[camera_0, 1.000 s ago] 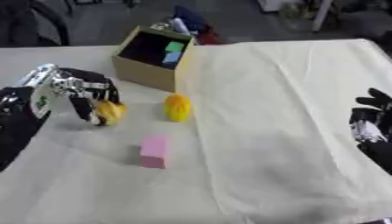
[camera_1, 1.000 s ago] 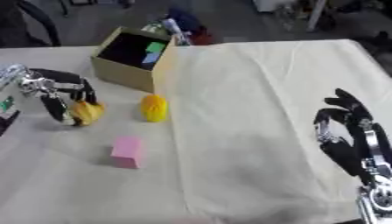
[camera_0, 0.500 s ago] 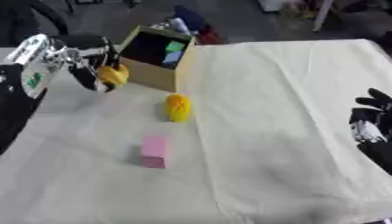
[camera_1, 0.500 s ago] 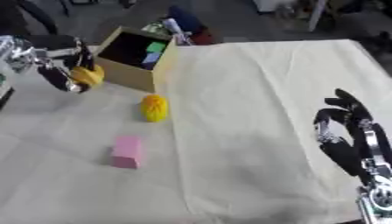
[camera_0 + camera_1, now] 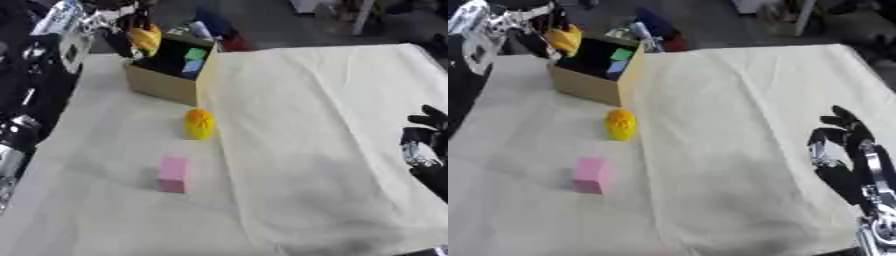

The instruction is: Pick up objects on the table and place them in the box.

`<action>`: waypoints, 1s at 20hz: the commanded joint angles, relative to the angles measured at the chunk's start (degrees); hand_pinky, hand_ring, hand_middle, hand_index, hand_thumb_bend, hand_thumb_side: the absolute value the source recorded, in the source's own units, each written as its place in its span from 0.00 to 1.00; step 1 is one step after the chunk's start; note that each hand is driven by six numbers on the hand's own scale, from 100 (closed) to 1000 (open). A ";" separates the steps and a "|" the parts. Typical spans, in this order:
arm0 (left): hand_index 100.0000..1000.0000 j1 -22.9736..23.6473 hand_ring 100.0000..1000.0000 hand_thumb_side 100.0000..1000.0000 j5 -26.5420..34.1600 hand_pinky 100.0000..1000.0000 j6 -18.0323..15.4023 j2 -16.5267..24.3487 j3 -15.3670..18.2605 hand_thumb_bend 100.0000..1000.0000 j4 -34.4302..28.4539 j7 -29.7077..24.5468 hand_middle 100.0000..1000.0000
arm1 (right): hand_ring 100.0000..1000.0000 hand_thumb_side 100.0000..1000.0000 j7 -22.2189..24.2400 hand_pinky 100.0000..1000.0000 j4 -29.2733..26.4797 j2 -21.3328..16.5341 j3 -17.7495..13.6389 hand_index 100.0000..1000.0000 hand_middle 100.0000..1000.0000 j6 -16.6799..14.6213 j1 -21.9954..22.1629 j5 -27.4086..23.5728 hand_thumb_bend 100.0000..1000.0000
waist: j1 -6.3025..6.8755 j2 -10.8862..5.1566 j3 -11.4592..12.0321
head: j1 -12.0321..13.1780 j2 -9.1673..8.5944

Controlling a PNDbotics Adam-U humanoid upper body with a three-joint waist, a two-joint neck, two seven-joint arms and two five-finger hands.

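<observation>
Step in hand: carry-to-box, near its end. Left hand (image 5: pixel 122 30) up at far left, fingers curled round a yellow object (image 5: pixel 146 37), poised at the near-left rim of the cardboard box (image 5: pixel 162 85). Object not yet inside; touching the rim or just above it, cannot tell which.

Next move, as judged: a short shift inward over the opening, then release so the piece drops among the contents. Green block (image 5: pixel 195 53) and blue block (image 5: pixel 192 66) already in the box, toward its right wall; room beside them looks enough.

Right hand (image 5: pixel 846 150) idle at lower right, fingers relaxed and spread, holding nothing.

Left on the cream cloth (image 5: pixel 332 125): yellow-orange lumpy object (image 5: pixel 199 123) just in front of the box; pink block (image 5: pixel 173 173) nearer, well apart from the box.

Nothing between hand and opening. Box wall the only thing to clear.
</observation>
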 commanded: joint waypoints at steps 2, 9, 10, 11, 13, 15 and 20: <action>0.73 -2.15 0.54 0.03 -6.19 0.64 5.37 -0.74 3.50 0.47 4.79 7.20 0.55 | 0.75 0.37 0.40 0.84 -0.43 -0.42 0.27 0.93 0.77 -0.09 -0.90 -0.47 0.00 | 0.48 -0.55 -0.68 | 0.70 -0.01; 0.86 -1.29 0.74 0.37 -6.75 0.78 9.27 0.00 4.37 0.55 5.56 12.78 0.76 | 0.75 0.37 0.35 0.84 -0.47 -0.50 0.05 0.93 0.77 -0.11 -0.90 -0.54 0.00 | 0.48 -0.48 -0.48 | 0.51 -0.01; 0.84 -1.09 0.70 0.31 -5.68 0.75 9.03 0.30 4.39 0.49 4.83 13.05 0.72 | 0.75 0.37 0.36 0.84 -0.48 -0.46 0.03 0.93 0.77 -0.12 -0.90 -0.53 0.00 | 0.44 -0.50 -0.36 | 0.48 -0.01; 0.80 -0.83 0.63 0.21 -3.60 0.69 7.95 0.60 4.37 0.40 3.66 13.07 0.64 | 0.75 0.37 0.35 0.84 -0.48 -0.45 -0.01 0.93 0.77 -0.12 -0.91 -0.52 0.00 | 0.36 -0.51 -0.21 | 0.42 -0.01; 0.77 -0.13 0.58 0.12 2.49 0.65 4.03 1.41 3.63 0.31 1.10 11.36 0.58 | 0.75 0.37 0.30 0.84 -0.48 -0.50 -0.12 0.93 0.77 -0.10 -0.91 -0.49 0.00 | 0.30 -0.51 0.06 | 0.24 -0.01; 0.76 0.62 0.57 0.05 8.99 0.66 -1.16 2.62 1.43 0.29 -1.96 6.86 0.57 | 0.75 0.37 0.25 0.84 -0.49 -0.54 -0.19 0.93 0.77 -0.08 -0.95 -0.47 0.00 | 0.31 -0.52 0.30 | 0.10 -0.01; 0.76 2.77 0.62 0.03 18.72 0.70 -11.74 5.91 -7.26 0.34 -12.03 -11.29 0.62 | 0.75 0.37 0.32 0.84 -0.51 -0.53 -0.22 0.93 0.77 -0.12 -1.00 -0.34 0.00 | 0.31 -0.52 0.45 | -0.14 -0.01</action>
